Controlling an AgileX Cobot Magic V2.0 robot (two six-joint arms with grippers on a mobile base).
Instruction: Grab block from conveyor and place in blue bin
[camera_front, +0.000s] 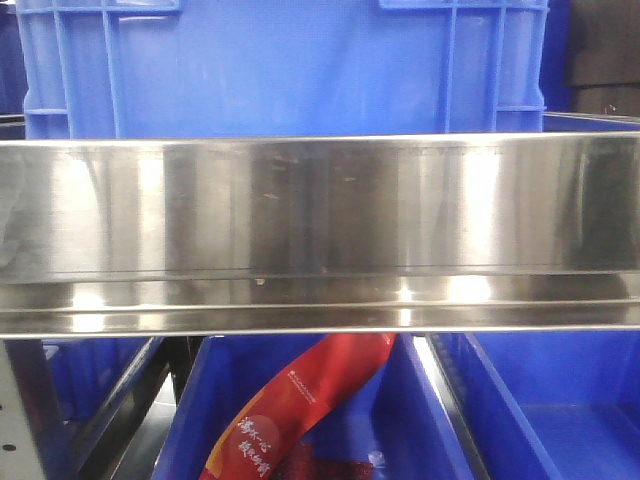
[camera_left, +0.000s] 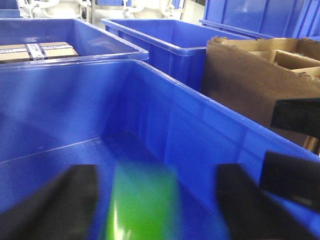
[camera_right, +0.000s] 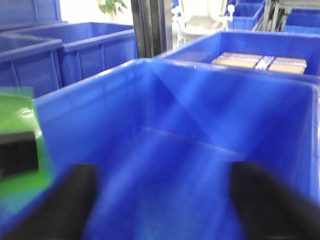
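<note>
A green block (camera_left: 142, 200), blurred, sits between the two black fingers of my left gripper (camera_left: 155, 200), with blue showing on both sides of it. The jaws stand wide and open over the inside of the blue bin (camera_left: 165, 115). In the right wrist view the same green block (camera_right: 17, 115) appears at the left edge, with a black finger (camera_right: 17, 155) across it. My right gripper (camera_right: 160, 200) is open and empty above the same blue bin (camera_right: 200, 100). The conveyor is out of view.
A shiny steel rail (camera_front: 320, 230) fills the front view, with blue bins behind and below it and a red packet (camera_front: 290, 410) in one. A torn cardboard box (camera_left: 250, 75) stands right of the bin. Neighbouring bins hold taped cartons (camera_left: 37, 50) (camera_right: 260, 62).
</note>
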